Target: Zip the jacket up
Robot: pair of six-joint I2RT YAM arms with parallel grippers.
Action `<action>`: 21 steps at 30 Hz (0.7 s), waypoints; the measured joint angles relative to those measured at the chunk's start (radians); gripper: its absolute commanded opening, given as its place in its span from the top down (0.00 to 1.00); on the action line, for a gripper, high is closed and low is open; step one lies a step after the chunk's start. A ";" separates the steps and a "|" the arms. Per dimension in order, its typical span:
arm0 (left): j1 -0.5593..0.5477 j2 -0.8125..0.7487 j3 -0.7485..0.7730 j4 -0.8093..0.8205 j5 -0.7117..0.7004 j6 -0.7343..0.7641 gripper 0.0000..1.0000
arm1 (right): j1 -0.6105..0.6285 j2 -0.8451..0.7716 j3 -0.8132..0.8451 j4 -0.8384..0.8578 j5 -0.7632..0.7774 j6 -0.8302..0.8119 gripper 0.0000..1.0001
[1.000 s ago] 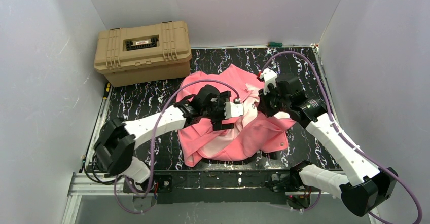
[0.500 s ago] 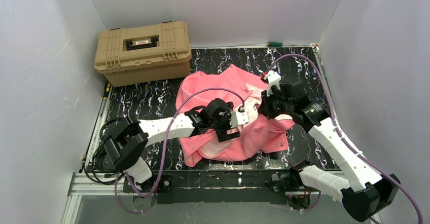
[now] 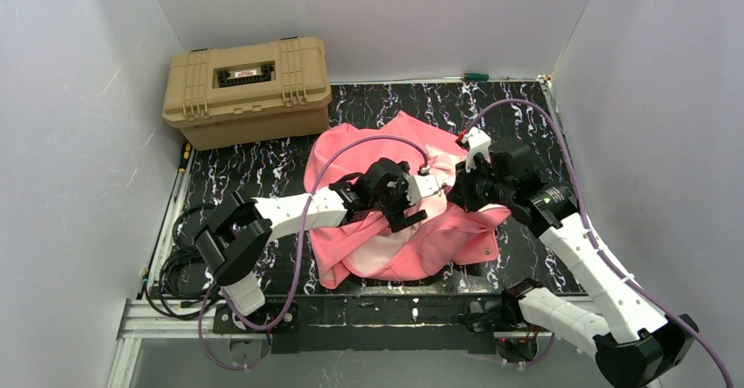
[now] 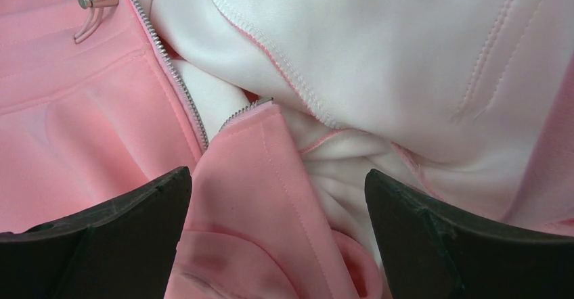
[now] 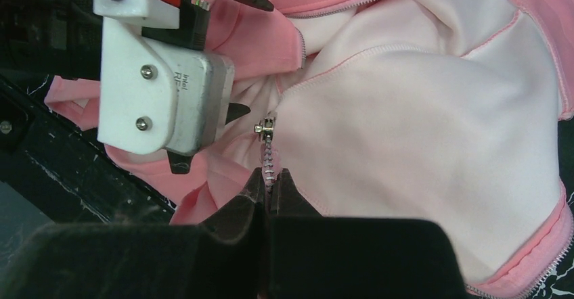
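Overhead view first: jacket [image 3: 360, 147] lies crumpled in the middle of the tabletop [image 3: 263, 164]. Its front is open and the pale lining shows. A tan case [image 3: 248, 89] sits close to the jacket at the back left. Both arms meet over the garment's middle, and their wrists cover whatever the tips are doing.

From the left wrist, the left tool [image 4: 277, 177] stands wide open with nothing in it, hovering over a folded pink flap. A short zipper end [image 4: 247, 113] peeks out at the flap's top. A longer zipper row [image 4: 176, 76] runs up toward a cord toggle [image 4: 95, 0]. That free end looks like the thing to pinch. The grip should be low on the flap, close to the teeth, and on one flat layer only.

From the right wrist, the right tool [image 5: 271, 177] is clamped on the jacket's zipper tape just below the slider [image 5: 266, 128]. The left arm's camera housing [image 5: 162, 103] is near it. It should hold the tape taut and steady so the slider's mouth faces the incoming end.

The slider's pull tab, any insertion pin and the tape inside the clamp cannot be made out.
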 measured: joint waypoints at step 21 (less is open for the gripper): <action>0.097 0.057 0.007 0.008 0.028 -0.002 0.45 | 0.000 -0.034 0.009 -0.035 0.005 0.008 0.99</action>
